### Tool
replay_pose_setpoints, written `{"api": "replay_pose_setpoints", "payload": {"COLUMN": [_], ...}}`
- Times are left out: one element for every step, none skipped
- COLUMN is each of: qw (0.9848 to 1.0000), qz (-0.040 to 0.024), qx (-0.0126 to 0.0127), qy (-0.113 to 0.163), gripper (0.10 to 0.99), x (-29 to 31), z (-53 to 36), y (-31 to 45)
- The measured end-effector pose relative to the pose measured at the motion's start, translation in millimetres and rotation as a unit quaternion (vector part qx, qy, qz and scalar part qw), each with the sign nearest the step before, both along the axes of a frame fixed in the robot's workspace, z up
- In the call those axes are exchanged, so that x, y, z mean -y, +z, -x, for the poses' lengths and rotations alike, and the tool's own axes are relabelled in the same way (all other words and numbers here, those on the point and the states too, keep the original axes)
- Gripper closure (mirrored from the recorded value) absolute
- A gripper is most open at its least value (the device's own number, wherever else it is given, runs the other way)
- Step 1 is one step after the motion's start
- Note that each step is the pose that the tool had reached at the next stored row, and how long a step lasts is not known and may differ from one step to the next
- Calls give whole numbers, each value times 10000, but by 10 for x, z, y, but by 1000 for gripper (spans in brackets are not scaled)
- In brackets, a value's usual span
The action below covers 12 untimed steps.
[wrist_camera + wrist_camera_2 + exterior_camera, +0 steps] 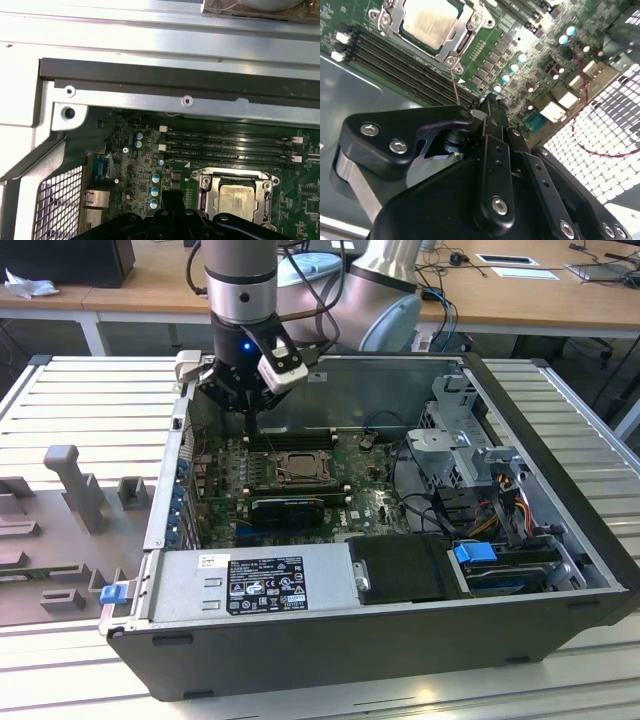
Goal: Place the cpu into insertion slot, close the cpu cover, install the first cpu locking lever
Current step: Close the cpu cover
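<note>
In the exterior view, the gripper (252, 405) hangs at the upper left of the open computer case (560, 490), above the back edge of the motherboard (370, 505), with the arm's grey wrist rising out of the top of the frame. Its fingertips are dark against the dark case wall there, so their spacing is hard to read from that view. In the second wrist view the 2 black fingers (492, 125) sit pressed together at the centre of the frame with no gap between them and nothing caught there: the tool is clenched and empty. The cpu (430, 21) lies in the insertion slot (451, 61) at the upper left of that frame, its pale metal top showing through the window of the cpu cover (470, 22), which lies flat over it; the socket's top edge is cut off. In the first wrist view the same cpu (237, 197) sits at the lower right, partly hidden by the black gripper body, with 4 memory slots (227, 145) just above it. A thin lever (455, 85) runs from the socket's corner toward the fingertips; whether it is latched cannot be made out.
</note>
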State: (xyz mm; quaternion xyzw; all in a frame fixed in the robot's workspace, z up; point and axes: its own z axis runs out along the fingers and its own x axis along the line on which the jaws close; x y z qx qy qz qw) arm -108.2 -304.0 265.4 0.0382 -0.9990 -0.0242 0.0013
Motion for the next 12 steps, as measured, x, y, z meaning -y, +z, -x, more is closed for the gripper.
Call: {"api": "replay_pose_setpoints", "payload": {"qw": [10000,10000,10000,10000,10000,10000,10000,10000,10000,10000,10000,10000], "qz": [-1,-3,-4,-4,-4,-4,-3,-3,-4,-4,-4,-4], "qx": [0,1,1,1,0,0,0,0,1,0,0,1], "qy": [0,0,0,0,0,1,0,0,0,0,1,0], "gripper": [980,980,980,980,980,980,980,980,980,980,980,980], "x": [-8,-29,-40,-51,-63,-78,-97,-107,-116,-121,-123,-125], "z": [5,10,10,10,10,10,9,5,-17,-45,-64,-84], "y": [-8,-21,-25,-28,-28,-28,-28,-28,-29,-29,-29,-30]}}
